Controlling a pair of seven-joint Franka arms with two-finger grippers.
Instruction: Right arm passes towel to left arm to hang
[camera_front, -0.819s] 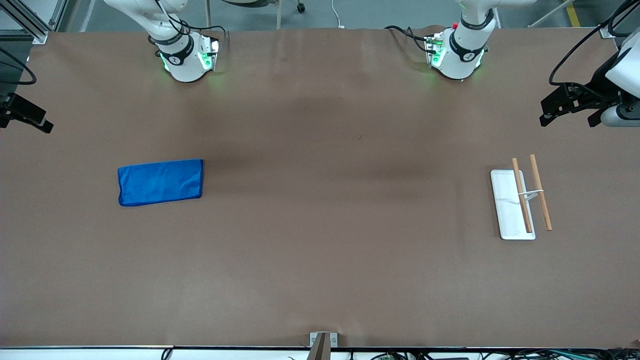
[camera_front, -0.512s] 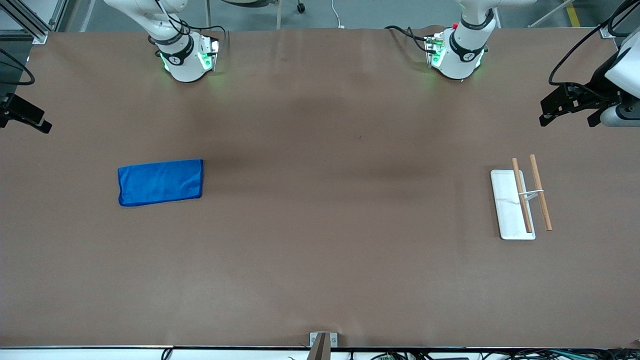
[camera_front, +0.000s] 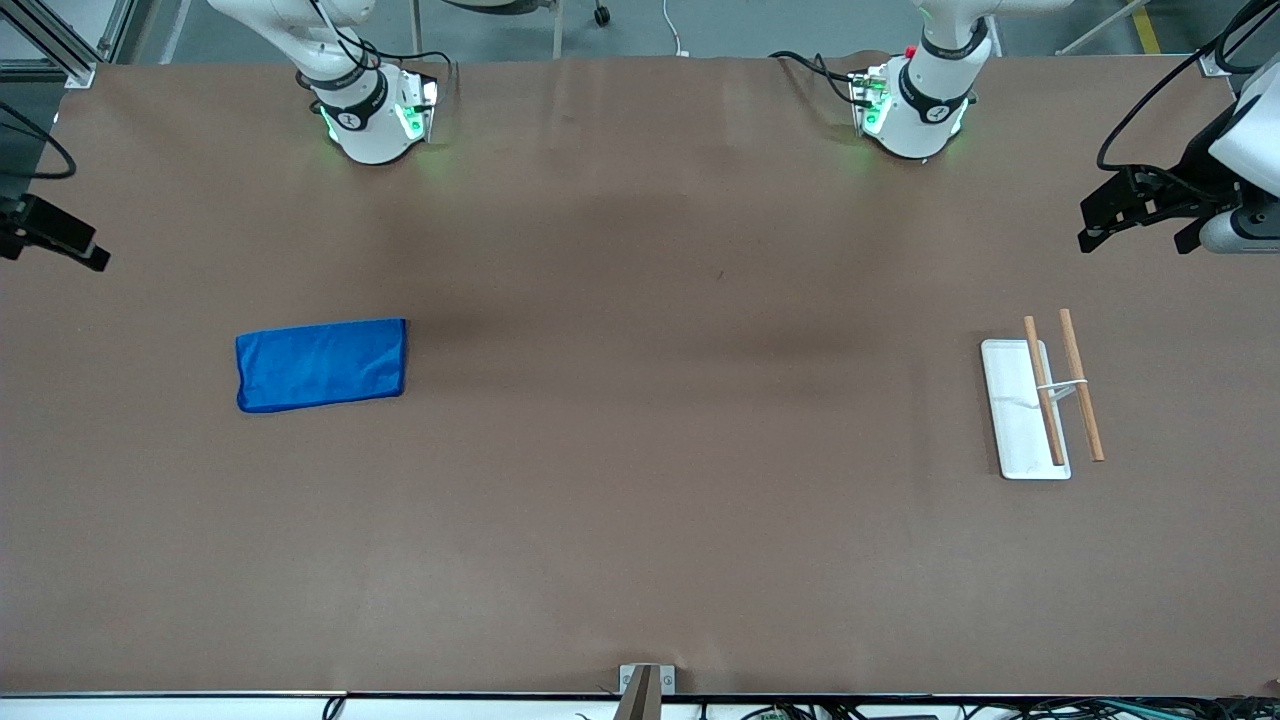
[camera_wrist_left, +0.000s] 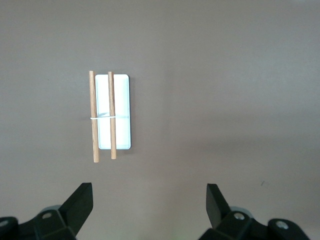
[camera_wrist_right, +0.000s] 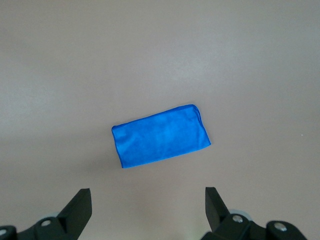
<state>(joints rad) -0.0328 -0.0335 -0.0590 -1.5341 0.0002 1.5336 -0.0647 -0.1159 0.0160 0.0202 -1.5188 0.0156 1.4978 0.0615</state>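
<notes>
The blue towel (camera_front: 321, 364) lies flat on the brown table toward the right arm's end; it also shows in the right wrist view (camera_wrist_right: 160, 135). The white rack (camera_front: 1018, 420) with two wooden rods (camera_front: 1043, 391) stands toward the left arm's end; it also shows in the left wrist view (camera_wrist_left: 120, 100). My right gripper (camera_front: 60, 242) hangs high at that end of the table, open and empty (camera_wrist_right: 148, 202), with the towel below and ahead of it. My left gripper (camera_front: 1136, 240) hangs high near the rack, open and empty (camera_wrist_left: 148, 200).
The brown table (camera_front: 660, 450) stretches wide between towel and rack. Both arm bases (camera_front: 372, 120) (camera_front: 915, 115) stand along the table's edge farthest from the front camera. A small metal bracket (camera_front: 645, 680) sits at the nearest edge.
My right gripper has shifted very slightly at the table's end. The towel, the rack and the left gripper have not moved.
</notes>
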